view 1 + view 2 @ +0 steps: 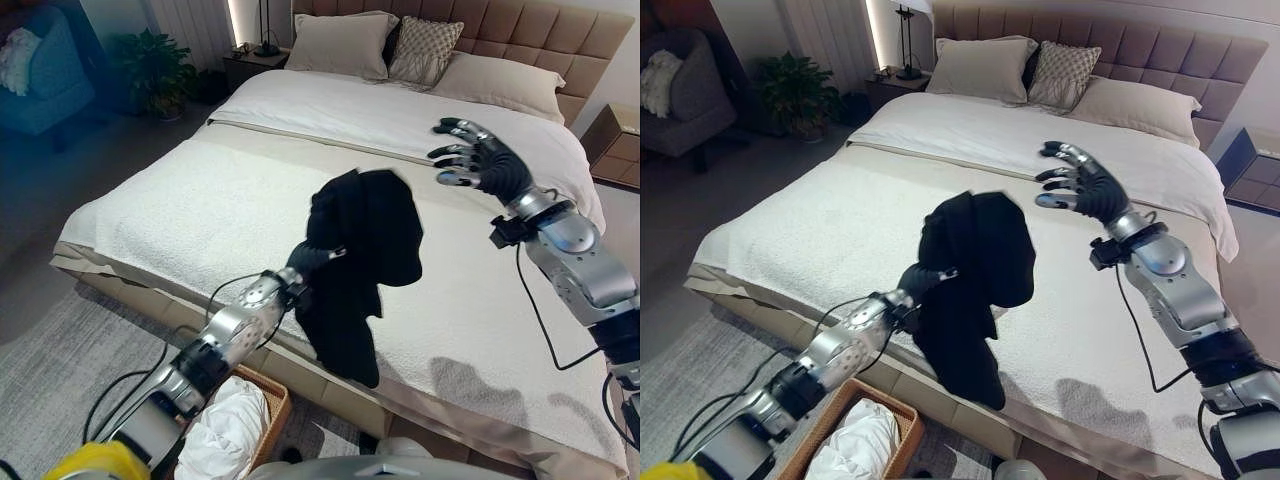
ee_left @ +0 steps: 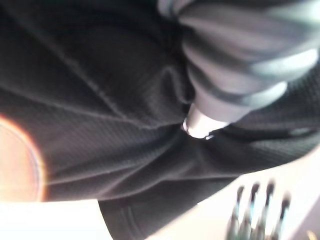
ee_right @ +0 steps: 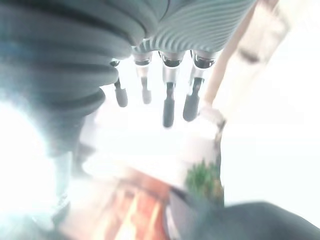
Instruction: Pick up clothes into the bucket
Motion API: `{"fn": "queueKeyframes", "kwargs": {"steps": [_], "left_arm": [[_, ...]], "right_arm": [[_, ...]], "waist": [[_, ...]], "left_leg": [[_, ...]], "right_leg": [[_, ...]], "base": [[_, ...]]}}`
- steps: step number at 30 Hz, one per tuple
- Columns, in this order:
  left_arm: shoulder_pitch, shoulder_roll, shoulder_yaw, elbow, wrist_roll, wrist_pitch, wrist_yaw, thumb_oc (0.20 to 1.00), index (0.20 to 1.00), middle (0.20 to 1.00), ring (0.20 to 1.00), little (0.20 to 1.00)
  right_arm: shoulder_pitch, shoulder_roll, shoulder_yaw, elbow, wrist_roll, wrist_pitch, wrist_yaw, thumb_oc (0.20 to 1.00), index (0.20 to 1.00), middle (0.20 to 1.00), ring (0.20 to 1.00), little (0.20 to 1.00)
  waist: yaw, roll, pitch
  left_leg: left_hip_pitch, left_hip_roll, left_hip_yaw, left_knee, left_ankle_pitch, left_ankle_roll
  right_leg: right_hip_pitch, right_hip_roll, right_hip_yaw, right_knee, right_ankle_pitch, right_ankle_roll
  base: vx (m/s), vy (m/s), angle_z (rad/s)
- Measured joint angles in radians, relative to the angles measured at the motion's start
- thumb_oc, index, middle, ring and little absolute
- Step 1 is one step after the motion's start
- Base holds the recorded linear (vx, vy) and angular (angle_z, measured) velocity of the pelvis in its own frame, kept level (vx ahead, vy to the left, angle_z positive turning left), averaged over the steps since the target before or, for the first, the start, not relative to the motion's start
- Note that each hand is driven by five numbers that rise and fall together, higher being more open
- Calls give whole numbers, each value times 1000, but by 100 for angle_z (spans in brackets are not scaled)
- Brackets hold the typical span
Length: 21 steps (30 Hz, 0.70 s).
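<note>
Holding black garment [image 1: 362,262] bunched in left hand [image 1: 312,257], fingers hidden, grip unreadable; right hand [image 1: 478,155] spread, idle; swinging back-down, clearing bed [image 1: 200,215] edge, releasing over basket [image 1: 272,405].

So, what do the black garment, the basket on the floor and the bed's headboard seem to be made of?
Black garment, held up by the left hand: soft matte knit, probably cotton or a blend; the left wrist view shows a fine weave and limp folds.
Basket: woven wicker or rattan, judging by its brown plaited rim.
Headboard: padded beige upholstery, fabric or faux leather, stitched in squares.
</note>
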Motion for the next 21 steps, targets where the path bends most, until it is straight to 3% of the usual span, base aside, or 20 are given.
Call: {"fn": "queueKeyframes", "kwargs": {"steps": [1,3,5,8,11,21], "left_arm": [[86,-9,102,-37,32,0,-3,200,200,200,200,200],[159,14,162,-46,45,-6,8,200,200,200,200,200],[260,-6,306,-89,110,-27,-8,200,200,200,200,200],[347,-18,418,-89,150,-43,6,200,200,200,200,200],[459,-97,592,-106,191,-66,31,200,200,200,200,200],[569,-121,755,-145,280,-120,83,200,200,200,200,200]], "right_arm": [[76,45,-87,-6,-30,-10,-5,1000,1000,1000,1000,1000],[151,69,-116,22,-57,-2,-23,1000,1000,1000,1000,1000],[244,174,-219,19,-116,-16,-27,1000,1000,1000,1000,1000],[362,243,-259,59,-159,-11,-37,1000,1000,1000,1000,1000],[490,387,-332,143,-224,-9,-49,1000,1000,1000,1000,1000],[572,500,-337,511,-395,-10,-77,1000,1000,1000,1000,1000]], "waist": [[6,-2,2],[20,2,11],[22,-6,16],[28,-5,21],[51,-8,43],[55,-3,148]], "left_leg": [[0,1,0,-2,0,0],[-2,0,-2,-2,-1,-1],[-2,1,-7,-2,-3,-3],[-20,0,-16,-1,-3,-4],[-44,-2,-17,5,-3,-4],[-132,-21,-32,59,-5,-5]], "right_leg": [[-1,1,0,-1,-3,0],[-2,1,0,-1,-4,-1],[-2,2,-4,0,-9,-2],[-17,0,-7,3,-13,2],[-37,-1,-8,7,-13,1],[-137,-29,-20,101,-40,7]], "base": [[0,0,0],[0,0,0],[0,5,5],[-18,8,7],[-46,20,3],[-69,38,6]]}}
